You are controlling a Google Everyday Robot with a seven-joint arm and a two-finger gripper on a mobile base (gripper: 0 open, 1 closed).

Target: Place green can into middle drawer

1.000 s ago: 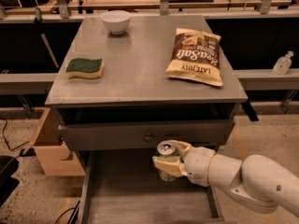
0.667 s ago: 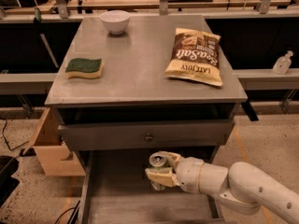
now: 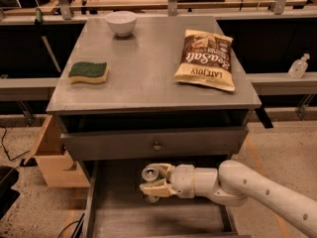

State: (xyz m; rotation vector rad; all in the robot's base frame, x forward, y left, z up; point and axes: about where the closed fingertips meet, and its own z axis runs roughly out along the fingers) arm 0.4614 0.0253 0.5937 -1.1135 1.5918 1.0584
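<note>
The green can shows mostly its silver top with pull-tab; it stands upright inside the open middle drawer, near the drawer's back. My gripper, on a white arm coming in from the lower right, is shut on the can, with pale fingers wrapped around its sides. The can's green body is mostly hidden by the fingers. I cannot tell whether the can rests on the drawer's grey floor or hangs just above it.
A closed grey drawer front with a round knob sits just above the can. On the cabinet top lie a chip bag, a green-and-yellow sponge and a white bowl. A cardboard box stands left of the cabinet.
My gripper has carried the can leftward and lower, from just under the drawer front down into the open middle drawer.
</note>
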